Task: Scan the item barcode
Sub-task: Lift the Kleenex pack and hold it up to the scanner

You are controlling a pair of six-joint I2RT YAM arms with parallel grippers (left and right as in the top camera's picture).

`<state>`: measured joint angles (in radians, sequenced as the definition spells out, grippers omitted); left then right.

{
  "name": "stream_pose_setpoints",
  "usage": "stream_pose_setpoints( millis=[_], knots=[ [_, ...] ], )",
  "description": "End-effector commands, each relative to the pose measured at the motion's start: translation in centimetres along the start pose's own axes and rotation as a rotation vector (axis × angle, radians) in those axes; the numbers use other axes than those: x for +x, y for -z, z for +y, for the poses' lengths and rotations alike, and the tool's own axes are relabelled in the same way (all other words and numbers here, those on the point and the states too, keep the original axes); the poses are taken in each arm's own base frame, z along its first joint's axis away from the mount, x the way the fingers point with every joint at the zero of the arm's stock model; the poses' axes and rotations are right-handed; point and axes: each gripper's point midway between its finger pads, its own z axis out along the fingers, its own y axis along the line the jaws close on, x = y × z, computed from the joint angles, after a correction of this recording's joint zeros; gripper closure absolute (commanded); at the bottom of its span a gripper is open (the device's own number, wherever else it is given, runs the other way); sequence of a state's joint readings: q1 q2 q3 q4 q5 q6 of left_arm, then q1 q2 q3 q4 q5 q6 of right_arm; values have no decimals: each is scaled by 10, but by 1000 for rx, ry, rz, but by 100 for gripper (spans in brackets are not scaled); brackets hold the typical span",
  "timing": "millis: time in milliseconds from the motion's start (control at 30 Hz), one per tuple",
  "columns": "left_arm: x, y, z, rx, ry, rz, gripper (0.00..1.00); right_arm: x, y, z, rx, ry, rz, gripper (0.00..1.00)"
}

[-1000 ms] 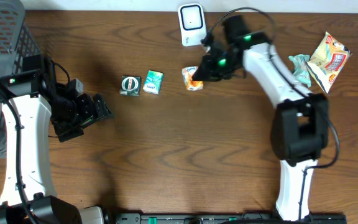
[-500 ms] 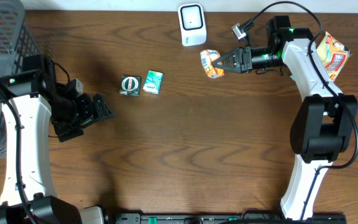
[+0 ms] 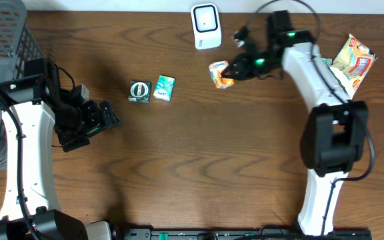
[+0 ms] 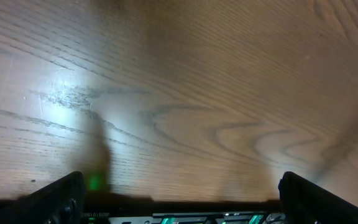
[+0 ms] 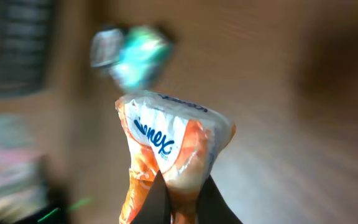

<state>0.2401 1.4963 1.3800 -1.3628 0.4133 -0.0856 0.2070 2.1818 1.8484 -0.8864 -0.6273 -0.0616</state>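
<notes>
Overhead view. The right gripper (image 3: 233,69) is closed on one end of a small orange-and-white tissue pack (image 3: 220,73). It holds the pack above the wooden table (image 3: 199,167), toward the far edge and right of centre. A white barcode scanner (image 3: 205,27) stands at the far edge, just left of and beyond the pack; the two do not touch.

The left gripper (image 3: 107,117) hangs over the left part of the table with its jaws wide apart, holding nothing. Two small packets lie side by side between the arms: a dark packet (image 3: 140,91) with a round label and a green packet (image 3: 165,88) just to its right. A grey basket (image 3: 5,40) occupies the far left corner. A crinkled snack bag (image 3: 353,61) lies at the far right, with a teal wrapper (image 3: 322,72) beside it.

Right wrist view. The pack (image 5: 169,146) fills the centre, its Kleenex lettering visible and its lower end pinched between the dark fingertips (image 5: 157,202). No barcode can be made out on the visible face. The background is blurred.

Left wrist view. Only bare wood grain (image 4: 179,93) lies between the two widely spread fingers (image 4: 61,196).
</notes>
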Motion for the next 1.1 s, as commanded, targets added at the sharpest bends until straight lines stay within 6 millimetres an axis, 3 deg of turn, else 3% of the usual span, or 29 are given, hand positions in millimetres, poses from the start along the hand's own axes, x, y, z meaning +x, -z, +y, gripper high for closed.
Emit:
stream_pose_setpoints(
  millis=[0,100,233,400,500,633,800,933,1067],
  knots=[
    [1,0,0,-3,5,2,2,-20,2,-47,507,5,-72,99],
    [1,0,0,-3,5,2,2,-67,10,-41,716,124,-257,99],
    [1,0,0,-3,5,2,2,-124,24,-16,757,256,-496,99],
    [1,0,0,-3,4,2,2,-160,35,-13,782,357,-645,99],
    [1,0,0,-3,4,2,2,-184,27,-11,893,655,-672,99],
    [1,0,0,-3,4,2,2,-191,11,-8,994,910,-623,99],
    [1,0,0,-3,4,2,2,-187,-3,-18,996,922,-592,99],
    [1,0,0,-3,4,2,2,-176,-27,-27,952,986,-516,99],
    [1,0,0,-3,4,2,2,-174,-31,-30,958,996,-499,99]
  ],
)
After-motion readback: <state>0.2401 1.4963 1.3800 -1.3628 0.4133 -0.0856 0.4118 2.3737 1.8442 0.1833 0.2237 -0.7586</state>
